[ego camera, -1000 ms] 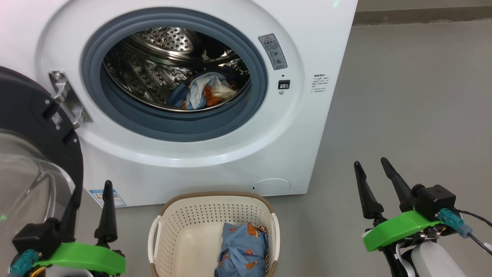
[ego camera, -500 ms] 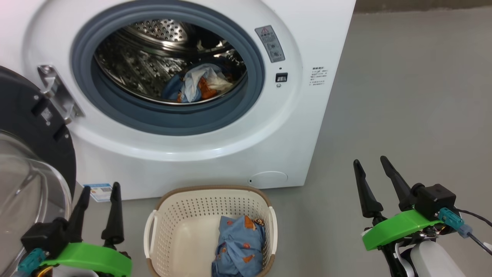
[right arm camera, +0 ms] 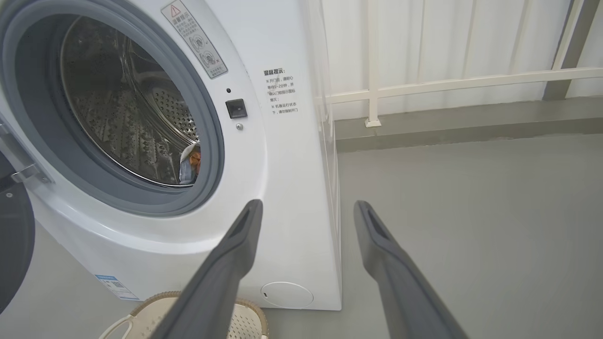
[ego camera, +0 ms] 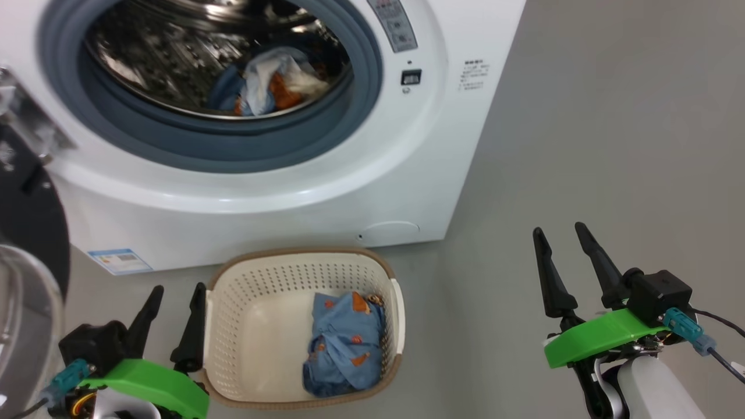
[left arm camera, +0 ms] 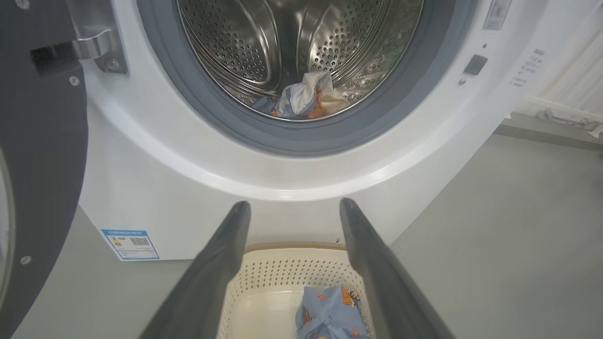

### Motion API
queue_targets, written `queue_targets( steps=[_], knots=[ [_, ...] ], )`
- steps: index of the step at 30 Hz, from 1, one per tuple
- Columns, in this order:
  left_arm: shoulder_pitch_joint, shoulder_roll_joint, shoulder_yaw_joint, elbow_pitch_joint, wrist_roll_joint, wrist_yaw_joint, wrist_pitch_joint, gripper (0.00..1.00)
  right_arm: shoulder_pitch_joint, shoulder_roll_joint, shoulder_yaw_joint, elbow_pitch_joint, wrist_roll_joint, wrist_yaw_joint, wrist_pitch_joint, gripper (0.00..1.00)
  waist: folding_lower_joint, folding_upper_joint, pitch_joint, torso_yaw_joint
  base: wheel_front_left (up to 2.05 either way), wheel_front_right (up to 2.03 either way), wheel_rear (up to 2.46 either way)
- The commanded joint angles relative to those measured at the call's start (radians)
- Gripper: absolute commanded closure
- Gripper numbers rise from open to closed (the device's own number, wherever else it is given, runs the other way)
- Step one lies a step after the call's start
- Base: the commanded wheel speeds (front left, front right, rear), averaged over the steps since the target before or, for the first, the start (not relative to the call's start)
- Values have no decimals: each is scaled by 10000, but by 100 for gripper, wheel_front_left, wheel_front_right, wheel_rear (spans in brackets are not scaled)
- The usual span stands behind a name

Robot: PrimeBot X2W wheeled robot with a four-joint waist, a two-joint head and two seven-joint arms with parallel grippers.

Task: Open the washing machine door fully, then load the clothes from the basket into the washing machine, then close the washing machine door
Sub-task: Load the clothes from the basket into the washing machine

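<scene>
The washing machine door (ego camera: 29, 233) is swung open — clothes (ego camera: 340, 343) are seen in drum (ego camera: 174, 52) and basket (ego camera: 291, 254). Left gripper (ego camera: 178, 288) and right gripper (ego camera: 557, 229) are held spread apart.

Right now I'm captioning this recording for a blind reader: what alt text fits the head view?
A white washer, door swung open at left, has clothes inside; a cream basket in front holds a blue bear-print garment. The left tool, open, sits by the basket's left rim, and the right tool, open, stands off to the right.
</scene>
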Motion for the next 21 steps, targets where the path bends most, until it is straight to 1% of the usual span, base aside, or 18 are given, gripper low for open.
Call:
queue_targets(
  steps=[1,3,4,7,13,21],
  knots=[
    [-518,351,268,70,-29,-158,53,0,-301,44,170,-326,-170,44,-80,0,-1,0,538,-387,0,0,0],
    [-603,349,233,206,-42,-238,74,0,-325,52,164,-358,-188,44,-80,0,-1,0,650,-450,0,0,0],
    [-770,370,151,493,-31,-371,135,0,-364,63,165,-423,-220,44,-80,0,-1,0,851,-577,0,0,0],
    [-1005,403,44,871,-29,-559,231,0,-381,69,229,-551,-76,44,-80,0,-1,0,1150,-733,0,0,0],
    [-1522,463,-217,1557,-34,-907,481,0,-408,72,263,-779,117,44,-80,0,-1,0,1795,-893,0,0,0],
    [-2449,471,-996,2690,45,-1321,1067,0,-577,73,379,-1052,373,44,-80,0,-1,0,2829,-969,0,0,0]
  ],
)
